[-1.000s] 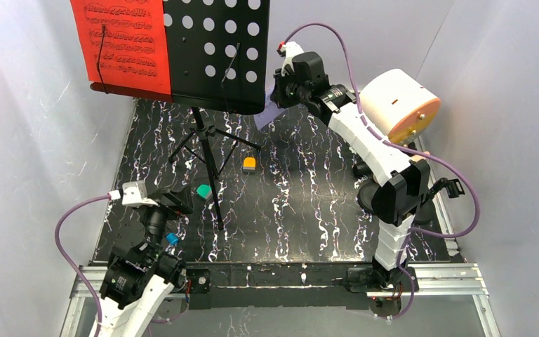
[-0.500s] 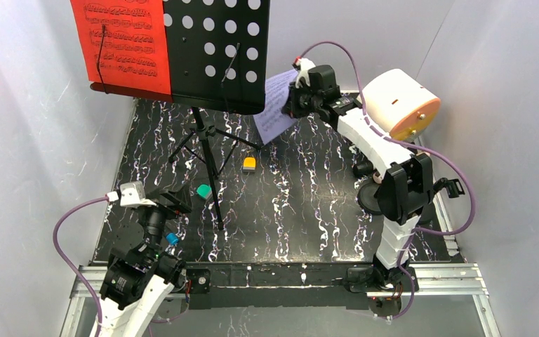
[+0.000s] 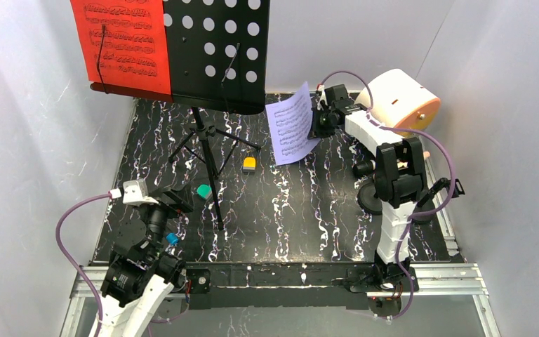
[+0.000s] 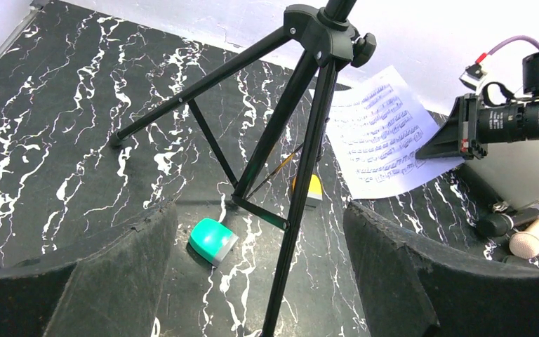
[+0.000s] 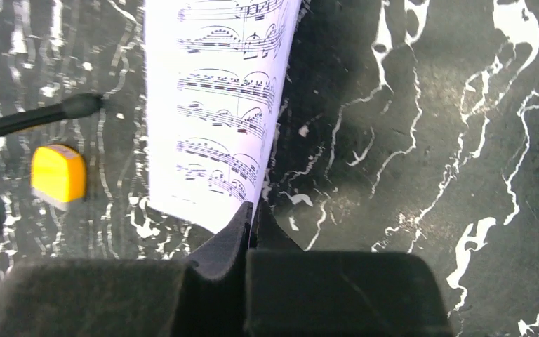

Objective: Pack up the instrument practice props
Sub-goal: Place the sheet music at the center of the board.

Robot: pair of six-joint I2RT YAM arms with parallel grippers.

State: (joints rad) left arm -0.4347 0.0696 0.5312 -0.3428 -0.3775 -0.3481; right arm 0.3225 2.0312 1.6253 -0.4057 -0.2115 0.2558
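Observation:
The black perforated music rack (image 3: 214, 53) stands on its tripod (image 3: 207, 151) at the back left, with a red music sheet (image 3: 119, 45) on its left half. My right gripper (image 3: 314, 126) is shut on the edge of a white music sheet (image 3: 291, 130) and holds it above the mat; the right wrist view shows that white music sheet (image 5: 217, 105) pinched between the closed jaws of the right gripper (image 5: 251, 214). My left gripper (image 4: 258, 210) is open low by the tripod (image 4: 302, 161), one leg running between its fingers without touching. A beige-headed microphone (image 4: 533, 239) and a black microphone (image 4: 498, 223) lie at the right.
A green block (image 3: 203, 190) and a yellow block (image 3: 249, 164) lie near the tripod's feet, and a blue block (image 3: 172, 239) lies by the left arm. A big white cylinder with an orange face (image 3: 400, 102) stands at the back right. White walls close in the mat.
My right gripper has drawn the white sheet away from the rack, to the right and toward the front, so the whole sheet shows. The left arm has not moved.

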